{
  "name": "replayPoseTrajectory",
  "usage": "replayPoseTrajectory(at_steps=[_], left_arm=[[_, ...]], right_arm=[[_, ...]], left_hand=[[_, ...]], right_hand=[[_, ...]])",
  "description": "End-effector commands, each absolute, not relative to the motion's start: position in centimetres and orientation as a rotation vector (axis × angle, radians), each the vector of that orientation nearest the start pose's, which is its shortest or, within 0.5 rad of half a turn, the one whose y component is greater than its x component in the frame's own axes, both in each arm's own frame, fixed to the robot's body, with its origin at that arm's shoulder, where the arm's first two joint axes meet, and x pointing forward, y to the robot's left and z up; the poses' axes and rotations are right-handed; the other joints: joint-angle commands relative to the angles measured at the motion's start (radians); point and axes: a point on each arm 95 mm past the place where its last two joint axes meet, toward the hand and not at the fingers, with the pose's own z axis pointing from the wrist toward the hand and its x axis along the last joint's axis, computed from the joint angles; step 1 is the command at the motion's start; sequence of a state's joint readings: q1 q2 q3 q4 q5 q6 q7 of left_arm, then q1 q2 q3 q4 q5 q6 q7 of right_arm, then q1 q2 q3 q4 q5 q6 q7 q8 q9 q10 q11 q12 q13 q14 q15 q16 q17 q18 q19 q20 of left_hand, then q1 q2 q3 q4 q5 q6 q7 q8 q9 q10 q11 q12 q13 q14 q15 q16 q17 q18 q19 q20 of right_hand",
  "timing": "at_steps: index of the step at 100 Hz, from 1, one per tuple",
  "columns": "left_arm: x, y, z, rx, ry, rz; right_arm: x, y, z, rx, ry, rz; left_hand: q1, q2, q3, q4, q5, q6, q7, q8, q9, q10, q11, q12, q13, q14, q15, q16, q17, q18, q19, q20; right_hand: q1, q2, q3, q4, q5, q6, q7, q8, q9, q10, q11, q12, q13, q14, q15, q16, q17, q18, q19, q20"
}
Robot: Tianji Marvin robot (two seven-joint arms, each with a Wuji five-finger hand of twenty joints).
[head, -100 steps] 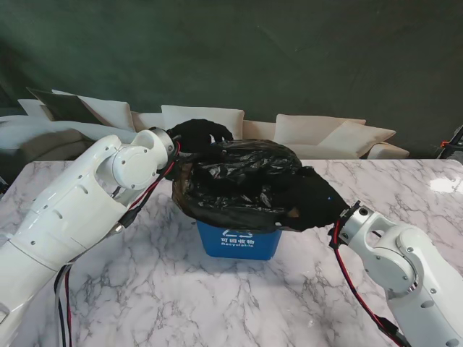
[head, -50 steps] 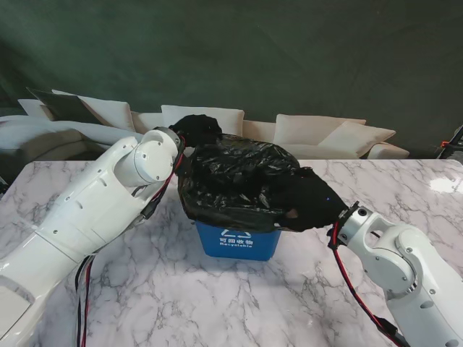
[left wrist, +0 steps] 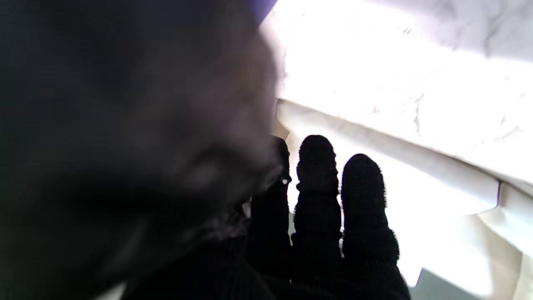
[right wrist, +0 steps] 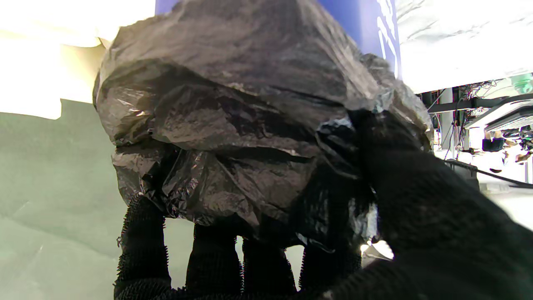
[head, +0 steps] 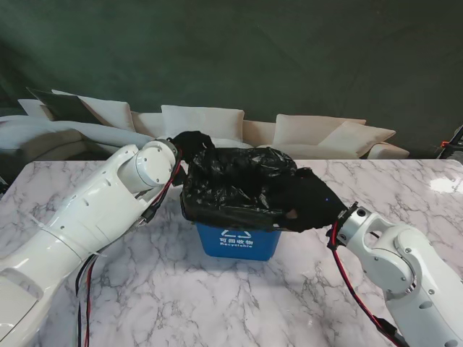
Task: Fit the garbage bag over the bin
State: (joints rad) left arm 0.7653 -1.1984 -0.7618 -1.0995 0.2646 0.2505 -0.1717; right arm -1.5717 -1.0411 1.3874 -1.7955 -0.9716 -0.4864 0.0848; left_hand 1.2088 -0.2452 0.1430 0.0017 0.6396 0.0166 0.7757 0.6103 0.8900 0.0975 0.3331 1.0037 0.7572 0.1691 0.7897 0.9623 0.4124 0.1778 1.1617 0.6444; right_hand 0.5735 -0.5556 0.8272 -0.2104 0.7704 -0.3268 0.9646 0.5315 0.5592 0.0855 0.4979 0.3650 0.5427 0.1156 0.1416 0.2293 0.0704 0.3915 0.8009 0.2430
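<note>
The blue bin [head: 236, 243] stands mid-table with white recycling print on its front. The black garbage bag [head: 235, 182] bulges over its top and hangs around the rim. My left hand [head: 190, 143], in a black glove, presses on the bag's far left edge. In its wrist view the fingers [left wrist: 317, 183] reach out straight while the blurred bag [left wrist: 125, 146] is caught at the thumb side. My right hand [head: 312, 203] is part open around the bag's right edge; there the fingers [right wrist: 216, 262] lie under the crumpled bag [right wrist: 233, 125] and the thumb on it, with the bin [right wrist: 366, 29] behind.
The marble table [head: 217, 303] stretches around the bin. Its far edge [left wrist: 387, 146] runs just beyond my left fingers. White sofa cushions [head: 202, 116] line the space behind the table. Red and black cables hang from both forearms.
My left hand has dropped and come nearer, drawing the bag's left side down and flatter around the bin's rim. The right hand has stayed put.
</note>
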Motion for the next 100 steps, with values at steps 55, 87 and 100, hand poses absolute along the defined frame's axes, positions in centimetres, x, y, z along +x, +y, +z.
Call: replayPoseTrajectory(at_steps=[55, 87, 100], left_arm=[[57.4, -6.8, -28.5, -1.918, 1.569, -1.427], [57.3, -5.5, -29.5, -1.841, 1.712, -1.348], [57.3, -4.8, -29.7, -1.777, 1.787, -1.303]], right_arm=[[39.1, 0.0, -23.3, 0.769, 1.718, 1.782], [39.1, -0.1, -23.2, 0.771, 1.714, 1.784], [39.0, -0.2, -23.1, 0.771, 1.709, 1.784]], left_hand=[[0.081, 0.017, 0.006, 0.014, 0.036, -0.013, 0.007, -0.017, 0.014, -0.003, -0.01, -0.011, 0.001, 0.005, -0.004, -0.008, -0.026, -0.006, 0.028, -0.011], [0.052, 0.038, -0.044, 0.012, -0.006, 0.001, -0.119, -0.073, -0.072, 0.006, -0.002, -0.056, -0.053, 0.006, -0.072, -0.021, -0.081, 0.0, -0.015, -0.003], [-0.163, 0.069, -0.085, 0.012, -0.209, 0.055, -0.459, -0.192, -0.43, 0.059, -0.031, -0.57, -0.201, 0.021, -0.275, -0.163, -0.189, -0.003, -0.143, -0.025]], right_hand=[[0.056, 0.027, 0.069, -0.005, 0.026, -0.04, 0.032, 0.021, 0.007, -0.012, -0.005, 0.01, 0.012, 0.007, 0.014, 0.022, -0.006, -0.006, -0.001, -0.018], [0.058, 0.034, 0.069, -0.004, 0.023, -0.034, 0.031, 0.021, 0.004, -0.012, -0.006, 0.009, 0.009, 0.008, 0.012, 0.021, -0.007, -0.007, -0.003, -0.019], [0.059, 0.036, 0.069, -0.005, 0.023, -0.034, 0.031, 0.021, 0.004, -0.013, -0.005, 0.01, 0.01, 0.008, 0.013, 0.022, -0.007, -0.007, -0.004, -0.019]])
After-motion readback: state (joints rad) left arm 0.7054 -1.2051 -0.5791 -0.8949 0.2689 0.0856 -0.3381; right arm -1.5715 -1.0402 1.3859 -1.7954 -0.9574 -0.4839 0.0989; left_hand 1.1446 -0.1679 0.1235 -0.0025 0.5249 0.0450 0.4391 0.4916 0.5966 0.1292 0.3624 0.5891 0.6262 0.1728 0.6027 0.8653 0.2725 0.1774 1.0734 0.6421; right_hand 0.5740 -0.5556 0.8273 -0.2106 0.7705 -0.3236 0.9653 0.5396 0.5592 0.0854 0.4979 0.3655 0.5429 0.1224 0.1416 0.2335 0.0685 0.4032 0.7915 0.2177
